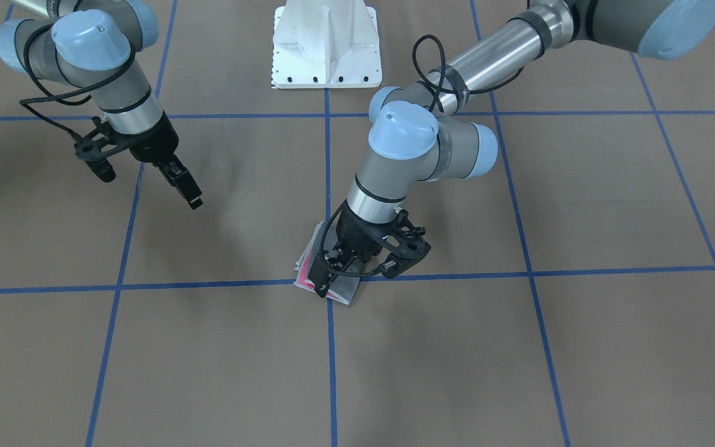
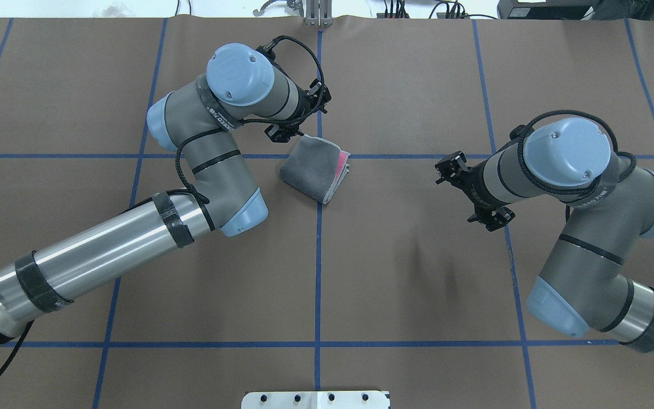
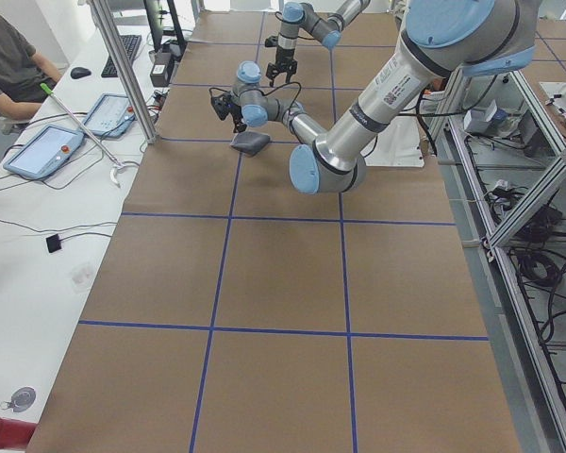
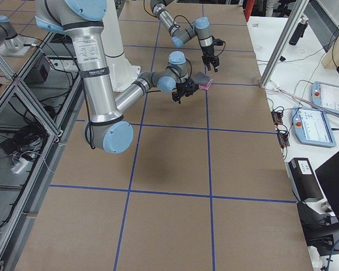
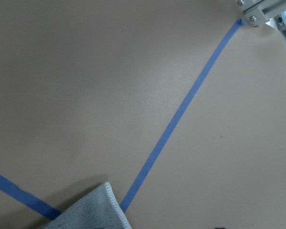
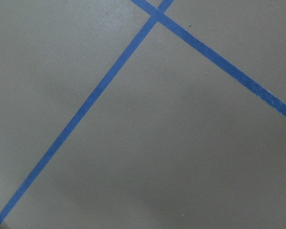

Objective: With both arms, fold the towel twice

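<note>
The towel (image 2: 313, 167) lies folded into a small thick square on the brown table, near the crossing of two blue tape lines. Its dark grey face is up and pink layers show at its right edge. It also shows in the front view (image 1: 344, 290) and its corner shows in the left wrist view (image 5: 93, 212). My left gripper (image 1: 332, 282) stands low over the towel's far left corner and looks open, holding nothing. My right gripper (image 1: 193, 198) hangs above bare table well to the right of the towel, looks open and is empty.
The white bolted pedestal (image 1: 326, 43) stands at the robot's edge of the table. Blue tape lines (image 6: 86, 107) grid the brown surface. On the far side, an operator (image 3: 5, 57), control tablets (image 3: 42, 151) and a metal post (image 3: 123, 75) stand beside the table.
</note>
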Motion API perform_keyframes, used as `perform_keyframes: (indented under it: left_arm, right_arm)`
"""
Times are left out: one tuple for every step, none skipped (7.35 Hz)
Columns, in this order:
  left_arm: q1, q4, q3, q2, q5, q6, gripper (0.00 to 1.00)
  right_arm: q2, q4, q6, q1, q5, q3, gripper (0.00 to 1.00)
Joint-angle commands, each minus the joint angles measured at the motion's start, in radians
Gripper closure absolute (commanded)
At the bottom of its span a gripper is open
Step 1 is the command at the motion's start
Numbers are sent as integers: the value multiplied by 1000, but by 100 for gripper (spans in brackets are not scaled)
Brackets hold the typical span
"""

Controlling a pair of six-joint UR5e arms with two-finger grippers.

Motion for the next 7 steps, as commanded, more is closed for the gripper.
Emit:
perform_keyframes:
  left_arm:
    - [-14, 8, -39, -5, -6, -2, 0]
    - [-22, 12, -96, 30, -33, -2, 0]
    - [-29, 12, -195, 122, -70, -2, 0]
    - [-31, 12, -324, 230, -75, -1, 0]
    - [-33, 12, -419, 318, -104, -1, 0]
    - [-33, 15, -472, 367, -113, -1, 0]
    - [-33, 15, -489, 385, -113, -1, 0]
  right_arm:
    - [36, 0, 9, -8, -1, -18, 0]
    - [81, 0, 12, -8, -4, -59, 0]
    - [152, 0, 15, -10, -35, -127, 0]
    - [239, 2, 18, -13, -49, -205, 0]
    - [314, 12, 17, -13, -78, -286, 0]
    - [333, 144, 41, -13, -98, -369, 0]
    - [344, 237, 73, -13, -99, -436, 0]
